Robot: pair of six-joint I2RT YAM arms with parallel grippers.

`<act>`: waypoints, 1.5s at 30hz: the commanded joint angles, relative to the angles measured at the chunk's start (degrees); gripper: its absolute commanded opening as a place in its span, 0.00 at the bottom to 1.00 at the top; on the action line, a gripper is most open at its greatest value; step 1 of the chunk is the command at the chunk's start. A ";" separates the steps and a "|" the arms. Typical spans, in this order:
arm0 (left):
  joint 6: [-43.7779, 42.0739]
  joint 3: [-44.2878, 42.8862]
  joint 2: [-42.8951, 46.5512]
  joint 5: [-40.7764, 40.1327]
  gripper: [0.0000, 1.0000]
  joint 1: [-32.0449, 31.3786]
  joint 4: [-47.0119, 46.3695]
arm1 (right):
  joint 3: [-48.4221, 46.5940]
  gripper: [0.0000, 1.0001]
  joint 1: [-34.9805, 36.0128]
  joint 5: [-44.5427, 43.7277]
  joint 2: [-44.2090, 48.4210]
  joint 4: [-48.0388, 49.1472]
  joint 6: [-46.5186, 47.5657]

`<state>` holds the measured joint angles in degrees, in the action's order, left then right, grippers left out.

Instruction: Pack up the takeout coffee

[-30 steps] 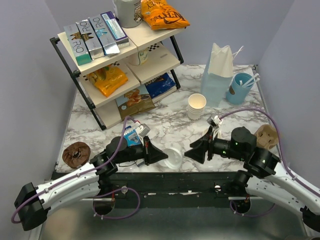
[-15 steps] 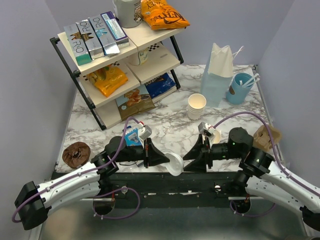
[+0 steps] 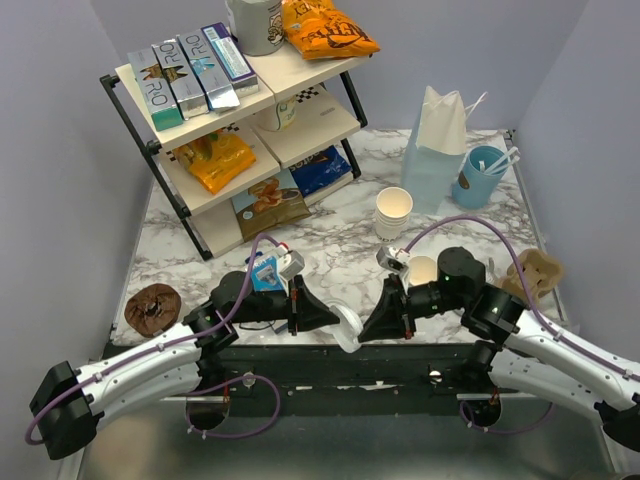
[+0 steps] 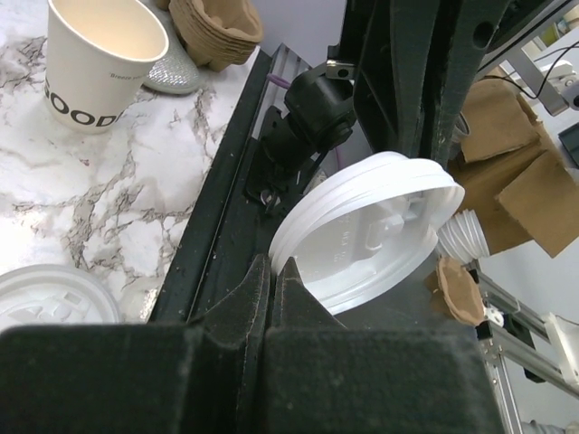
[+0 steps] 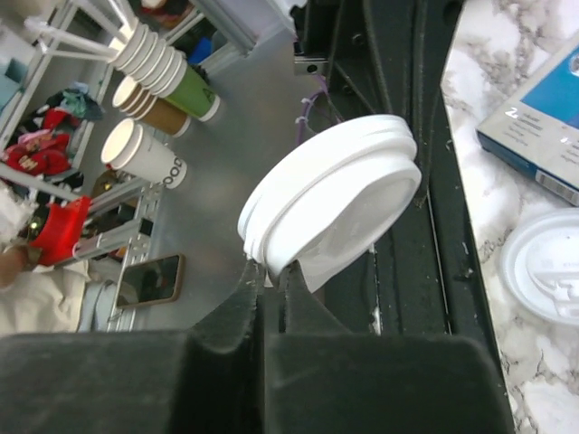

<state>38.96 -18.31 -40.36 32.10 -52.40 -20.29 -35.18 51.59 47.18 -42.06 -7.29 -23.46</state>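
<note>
Wall to wall, a marble bench. At its far left corner, a tiered shelf rack loaded with cartons and snack bags. Along the near edge, left arm and right arm, both angled inward, tips almost meeting at the middle of the front rail.

At the far right, a pale blue paper bag standing upright, and just beside it a blue tumbler holding white sticks. In front of the bag, a stack of lidless cream cups. On the marble by the left arm, a brown pulp carrier; past the right arm, a second carrier.

Close beside the right wrist, upright and open-topped on the marble — the takeout coffee cup. Near the left wrist, a small blue carton. Flat on the bench near the front edge, a loose white lid.

Between the two hands, raised over the black front rail and tilted on edge — a white sip lid. Left hand pinched tight on one side of its rim. Right hand closed down on the opposite side, fingers all but touching. Cannot tell from the doubled rim whether one lid or two nested together.
</note>
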 commanded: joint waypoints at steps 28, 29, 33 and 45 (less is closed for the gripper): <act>0.42 -0.59 0.63 8.86 0.00 -0.16 -8.10 | -6.13 0.01 0.35 -45.14 -3.20 -19.59 0.96; 0.15 -0.77 0.63 8.51 0.00 -0.16 -6.79 | -6.48 0.01 0.35 -48.90 -3.29 -20.74 1.14; -0.20 -0.42 0.37 7.89 0.00 -0.07 -6.25 | -7.10 0.01 0.35 -52.10 -4.08 -24.70 1.84; 0.51 -1.73 -3.32 8.08 0.00 -0.16 -7.31 | -4.64 0.05 0.26 -42.35 -5.23 -14.86 3.25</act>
<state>39.70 -17.65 -42.61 38.50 -52.51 -26.65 -40.18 51.90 2.83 -48.47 -26.89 -21.52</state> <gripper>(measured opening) 0.014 0.011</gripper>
